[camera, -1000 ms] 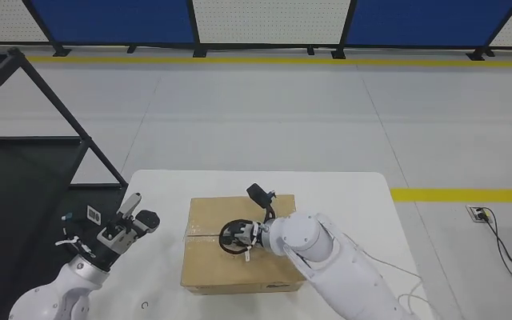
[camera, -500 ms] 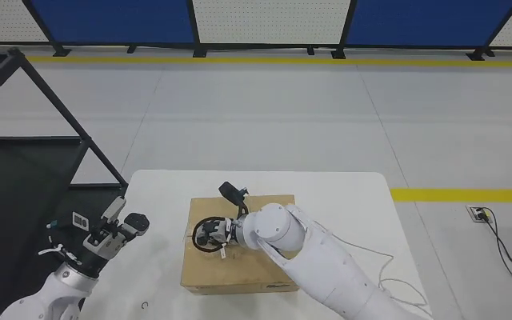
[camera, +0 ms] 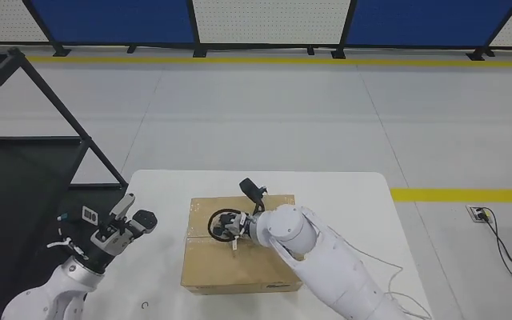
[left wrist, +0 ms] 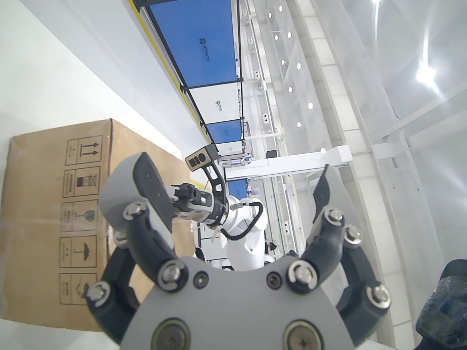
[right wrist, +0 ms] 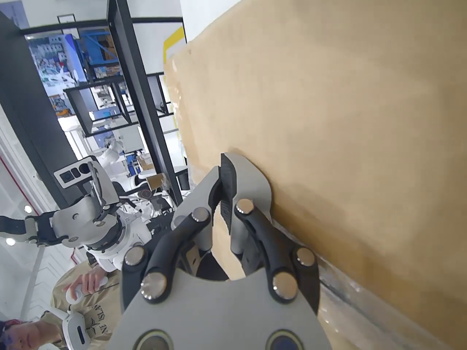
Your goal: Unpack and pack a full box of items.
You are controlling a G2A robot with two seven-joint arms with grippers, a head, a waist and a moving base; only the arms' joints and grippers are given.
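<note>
A closed cardboard box [camera: 216, 268] stands in the middle of the white table [camera: 344, 200], with a taped seam across its top. My right gripper [camera: 222, 226] is shut with nothing in it, its fingertips low over the box top [right wrist: 346, 92] beside the taped seam, left of centre. In the right wrist view, the two pads [right wrist: 227, 172] are pressed together. My left gripper [camera: 136, 210] hovers open over the table's left edge, a short way from the box. In the left wrist view, the left gripper [left wrist: 235, 176] faces the box's printed side [left wrist: 54, 183], fingers wide apart.
A black metal rack [camera: 48, 120] stands just left of the table. A small dark ring [camera: 144, 305] lies on the table near the front left. Bare table runs right of and behind the box.
My right gripper slid left along the box top, then came back a little to the right and farther from me. The left arm drew back leftwards and returned near its earlier spot.
</note>
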